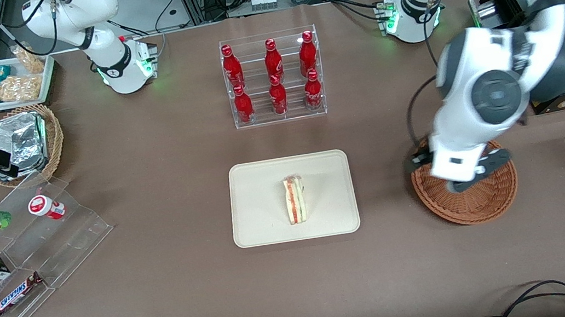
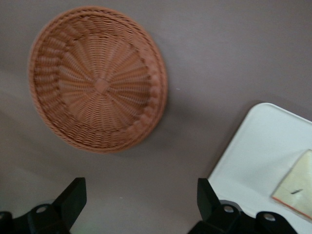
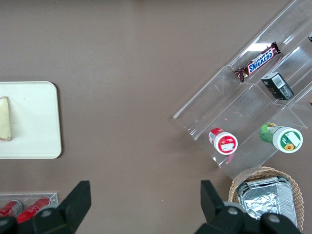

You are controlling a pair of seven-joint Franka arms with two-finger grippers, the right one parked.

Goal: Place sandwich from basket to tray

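Sandwich on tray – jaws empty above the basket

The gripper (image 2: 141,204) hangs over the basket (image 1: 488,204) with jaws spread wide, holding nothing; the basket (image 2: 97,78) is bare inside. The sandwich (image 1: 295,199) lies on the tray (image 1: 258,222), well apart from the jaws toward the parked arm's end of the bench, long axis running toward the front camera. It is a pale wedge – red and green filling lines showing along its edge. Placement appears complete.

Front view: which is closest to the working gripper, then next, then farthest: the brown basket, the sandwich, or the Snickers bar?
The gripper, open, hangs above the basket.
1. Basket: right beneath it.
2. Sandwich: on the tray, mid-table.
3. Snickers bar: toward the parked arm's end.
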